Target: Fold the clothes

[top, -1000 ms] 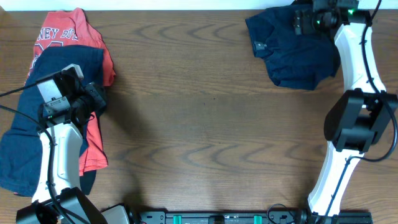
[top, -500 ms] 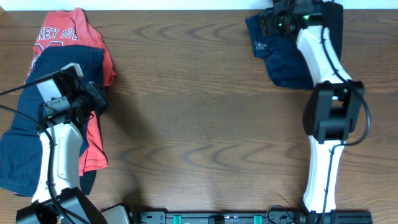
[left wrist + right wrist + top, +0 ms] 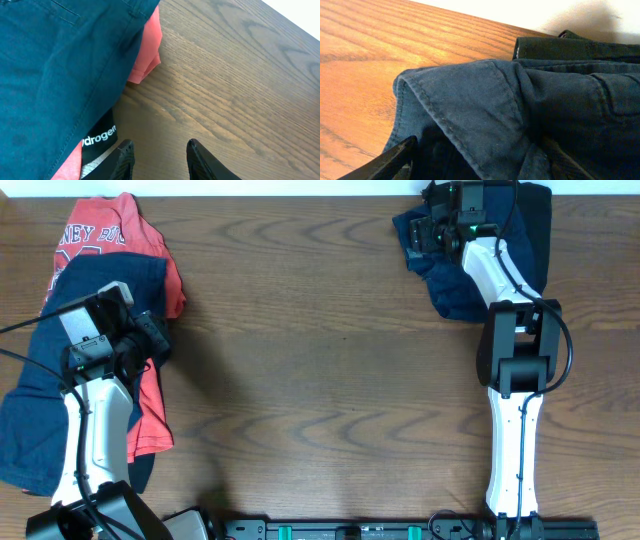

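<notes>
Left claw [image 3: 159,156] is parted with nothing in it, hanging over bare table [image 3: 320,360] just off the hem of the blue shorts [image 3: 55,75]. The shorts lie on the red shirt [image 3: 112,228] along the left edge, and the pile reaches the far edge.

Right claw [image 3: 428,235] is at the far right corner, on the left edge of the navy garment [image 3: 485,115]. One finger [image 3: 390,161] shows beside the folded hem, but I can't tell if it's pinching. Between the piles it's open wood.
</notes>
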